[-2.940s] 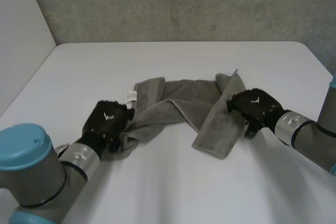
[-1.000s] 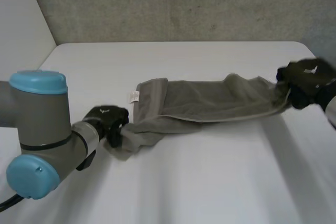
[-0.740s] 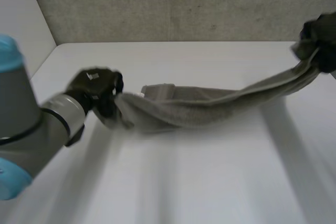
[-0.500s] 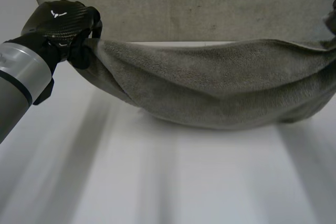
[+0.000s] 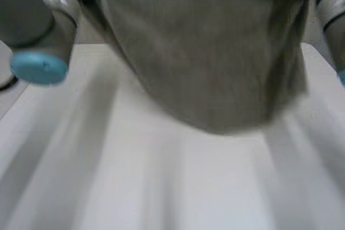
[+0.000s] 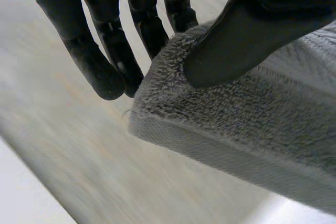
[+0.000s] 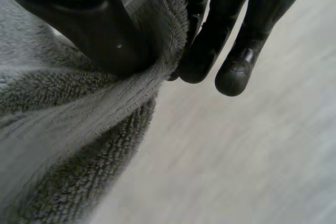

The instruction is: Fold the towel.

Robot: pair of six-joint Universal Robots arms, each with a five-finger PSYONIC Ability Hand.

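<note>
Left hand (image 6: pixel 247 30): thumb and fingers pinching one top corner of the towel (image 5: pixel 205 52)
Towel: held up over the table (image 5: pixel 161 187), hanging between both hands — long axis runs left to right
Right hand (image 7: pixel 89 24): clamped on the opposite top end — neither hand's nearer, I'd say

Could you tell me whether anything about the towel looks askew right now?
Yes: the towel hangs above the table, pinched by the left hand and the right hand, but its lower edge is lopsided, rising steeply toward the left arm's side and sagging lowest nearer the right. No damage shows.
</note>
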